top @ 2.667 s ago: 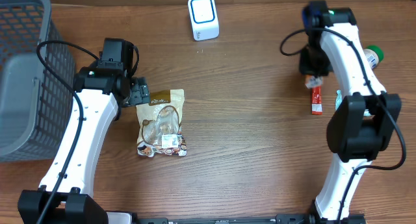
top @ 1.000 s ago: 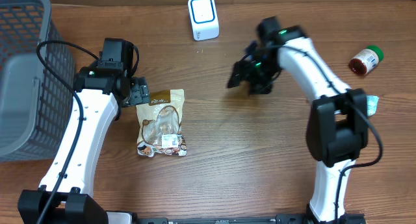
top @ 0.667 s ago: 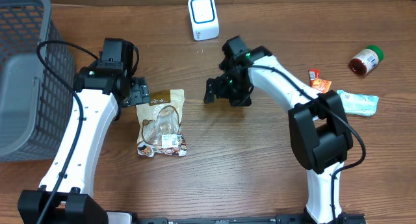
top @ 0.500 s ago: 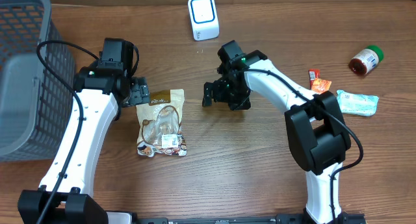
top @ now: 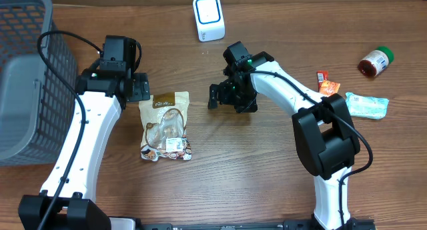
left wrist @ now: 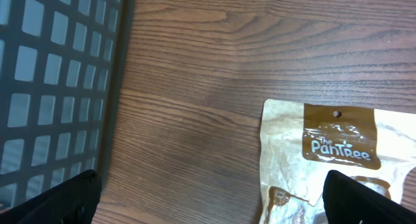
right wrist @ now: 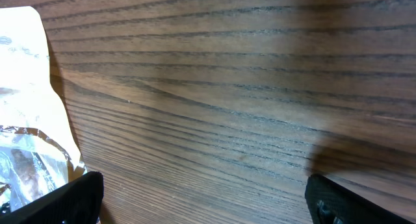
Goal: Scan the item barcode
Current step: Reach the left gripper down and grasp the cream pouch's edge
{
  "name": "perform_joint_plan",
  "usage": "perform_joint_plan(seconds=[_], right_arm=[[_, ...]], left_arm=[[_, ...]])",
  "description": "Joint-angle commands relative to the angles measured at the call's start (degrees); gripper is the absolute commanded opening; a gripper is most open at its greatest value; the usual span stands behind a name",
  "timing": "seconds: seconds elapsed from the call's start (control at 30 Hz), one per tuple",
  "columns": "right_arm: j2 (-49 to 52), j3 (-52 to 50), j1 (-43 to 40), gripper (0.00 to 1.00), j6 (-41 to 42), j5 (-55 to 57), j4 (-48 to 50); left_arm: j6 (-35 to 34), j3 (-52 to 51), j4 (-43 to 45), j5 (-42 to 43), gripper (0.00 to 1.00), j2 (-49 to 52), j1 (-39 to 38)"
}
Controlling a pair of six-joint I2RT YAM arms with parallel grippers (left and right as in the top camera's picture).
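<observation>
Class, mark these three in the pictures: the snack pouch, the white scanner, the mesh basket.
snack pouch (top: pixel 165 127), overhead view, middle of its front face.
white scanner (top: pixel 208 17), overhead view, its top face.
mesh basket (top: pixel 59 77), overhead view, the wall nearest the pouch.

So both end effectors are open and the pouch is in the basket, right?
Not in the basket: the overhead view shows the pouch on the table, beside the basket. The left end effector and right end effector are both open.
</observation>
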Motion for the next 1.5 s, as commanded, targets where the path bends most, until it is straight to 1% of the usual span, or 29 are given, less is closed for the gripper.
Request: perform_joint_plan(seconds=[0.0,0.03,0.1,0.13,0.17,0.2,0.27,0.3,0.33,0.37,0.47,0.5,0.57,0.63,0.77,0.83,0.93,1.0,1.2,1.23,1.27,1.3,1.4,1.47], right_arm=[[-0.2,-0.3,0.0,1.0,0.3,0.6,0.2],[-0.2,-0.3,0.0,1.0,0.2,0.6,0.2],[-0.2,-0.3,0.0,1.0,0.3,0.6,0.2],[-0.2,-0.3,0.0,1.0,0.2,0.6,0.2],[-0.2,-0.3,0.0,1.0,0.3,0.6,0.2],[-0.2,-0.3,0.0,1.0,0.2,0.6,0.2],[-0.2,-0.3,0.0,1.0,0.3,0.6,0.2],[-0.2,-0.3,0.0,1.0,0.3,0.6,0.2],[-0.2,-0.3,0.0,1.0,0.2,0.6,0.2],[-0.2,-0.3,0.0,1.0,0.3,0.6,0.2],[-0.2,-0.3,0.0,1.0,0.3,0.6,0.2],[-0.2,-0.3,0.0,1.0,0.3,0.6,0.2],[-0.2,-0.3,0.0,1.0,0.2,0.6,0.2],[-0.2,-0.3,0.0,1.0,0.3,0.6,0.2],[-0.2,-0.3,0.0,1.0,0.3,0.6,0.2],[-0.2,-0.3,0.0,1.0,0.2,0.6,0.2],[-0.2,-0.3,0.0,1.0,0.3,0.6,0.2],[-0.2,-0.3,0.0,1.0,0.3,0.2,0.6],[-0.2,-0.2,0.0,1.0,0.2,0.1,0.2],[-0.2,-0.1,0.0,1.0,-0.7,0.1,0.0],[-0.2,0.2,-0.3,1.0,-3.2,0.1,-0.3],[-0.2,1.0,-0.9,1.0,-5.7,-0.1,-1.4],[-0.2,2.8,-3.0,1.0,-6.0,-0.1,-4.0],[-0.2,5.0,-5.2,1.0,-6.1,-0.1,-7.5]], left_arm=[[0.7,0.2,1.2,1.7,1.0,0.2,-0.1],[-0.3,0.2,1.5,4.7,0.99,0.2,-0.1],[-3.0,0.2,-1.3,17.2,1.0,0.2,-0.1],[-3.0,0.2,-3.4,22.6,1.0,0.2,-0.1],[-2.8,0.2,-4.7,25.8,1.0,0.2,-0.1],[-2.8,0.0,-5.0,27.0,1.0,0.2,-0.1],[-2.9,-0.4,-6.9,26.6,0.43,0.2,-0.1],[-3.1,-0.9,-6.8,26.6,0.27,0.2,-0.1],[-3.1,-1.6,-6.6,26.6,0.18,0.2,-0.1],[-3.7,-2.4,-6.3,26.6,0.12,0.2,-0.1],[-5.3,-4.9,-5.7,25.8,0.1,0.2,-0.1],[-5.8,-6.0,-5.2,24.7,0.09,0.2,-0.1],[-7.0,-8.8,-3.7,21.0,0.04,0.2,0.0],[-7.1,-10.6,-2.0,18.9,0.04,0.2,0.0],[-7.3,-14.4,2.8,18.2,0.04,0.2,0.0],[-8.7,-16.2,4.9,17.4,0.04,0.2,0.0],[-10.5,-18.6,8.6,13.9,0.04,0.2,0.0],[-12.1,-20.3,11.6,11.7,0.07,0.6,0.0],[-12.1,-20.8,12.6,14.9,0.07,4.8,0.0],[-12.0,-20.8,12.9,15.1,0.04,5.8,0.0],[-12.0,-20.8,13.2,15.3,0.04,6.8,0.0],[-12.0,-20.8,13.6,15.3,0.04,8.2,0.0],[-10.3,-20.8,15.6,16.0,0.04,11.3,0.0],[-8.1,-20.8,17.1,18.0,0.04,12.8,0.0]])
